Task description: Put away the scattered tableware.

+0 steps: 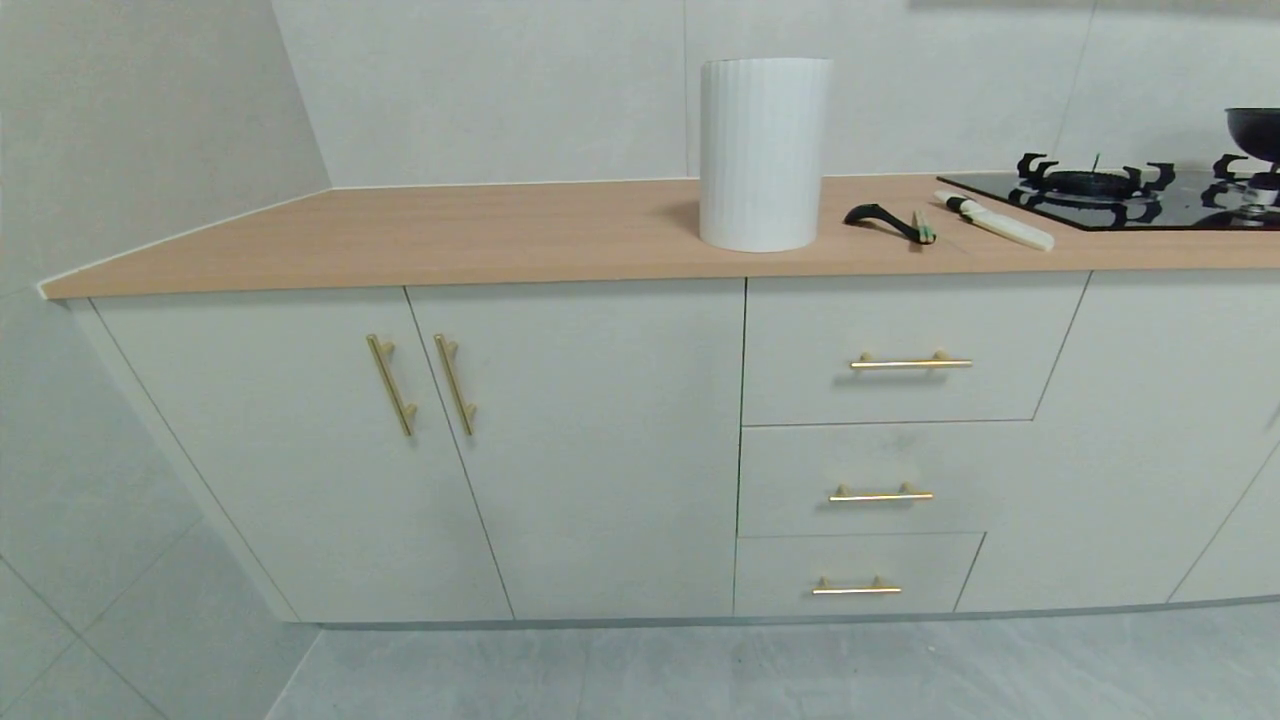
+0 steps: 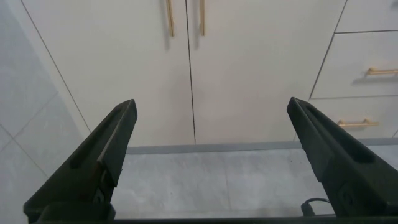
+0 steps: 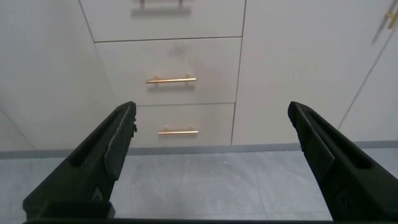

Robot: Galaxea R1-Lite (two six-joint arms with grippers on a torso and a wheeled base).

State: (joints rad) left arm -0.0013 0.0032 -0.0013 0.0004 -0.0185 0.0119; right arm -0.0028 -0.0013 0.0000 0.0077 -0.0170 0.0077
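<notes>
Left gripper: fingers spread wide, nothing between them, low in front of the closed cabinet doors and over the grey floor.
Right gripper: also wide and empty, facing the lower drawers.
Drawers: three in a stack, all shut, each with a gold bar handle.
Countertop: wood-toned, above the cabinets.
White ribbed container: upright on the countertop, near its front edge.
Black-handled utensil: lying just beside the container, on the hob side.
White knife: lying between that utensil and the hob, apart from the utensil.
</notes>
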